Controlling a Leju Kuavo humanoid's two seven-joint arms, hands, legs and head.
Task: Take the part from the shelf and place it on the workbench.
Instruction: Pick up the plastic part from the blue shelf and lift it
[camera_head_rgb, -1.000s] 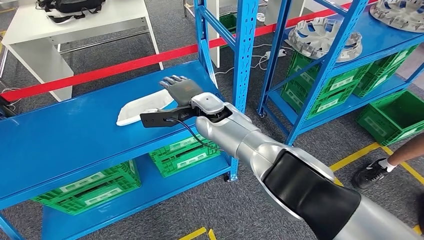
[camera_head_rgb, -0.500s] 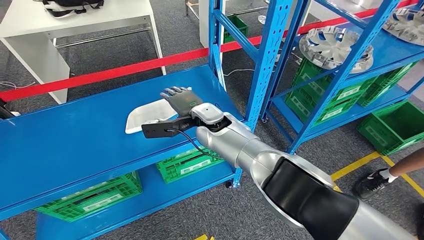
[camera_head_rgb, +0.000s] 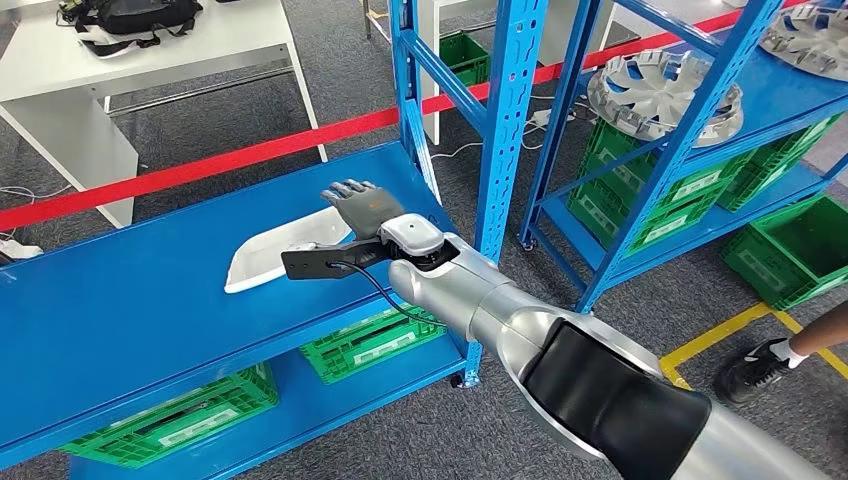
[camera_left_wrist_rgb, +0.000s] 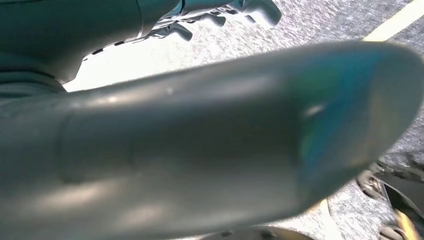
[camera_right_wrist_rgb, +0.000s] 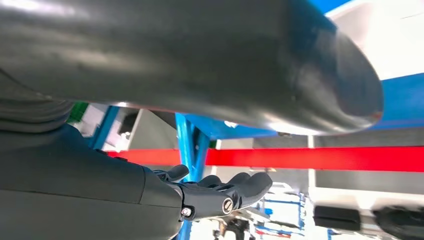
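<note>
Since the earlier frame the whole view has swung, so the camera has moved; the right hand still sits over the end of the part, in about the same pose.

Far left in the head view: a white table with a black bag on it, beyond a red barrier tape.

Centre: the flat white curved-edge part lies on the blue metal shelf. The right hand rests over its right end, fingers stretched out flat and apart, not visibly wrapped round it.

The left hand appears in its wrist view with fingers stretched open; whether it holds anything I cannot tell.

Below the shelf: green plastic crates with white labels, writing too small to read.

Right: a second blue rack carrying a silver finned metal wheel; a person's black shoe on the grey floor.
</note>
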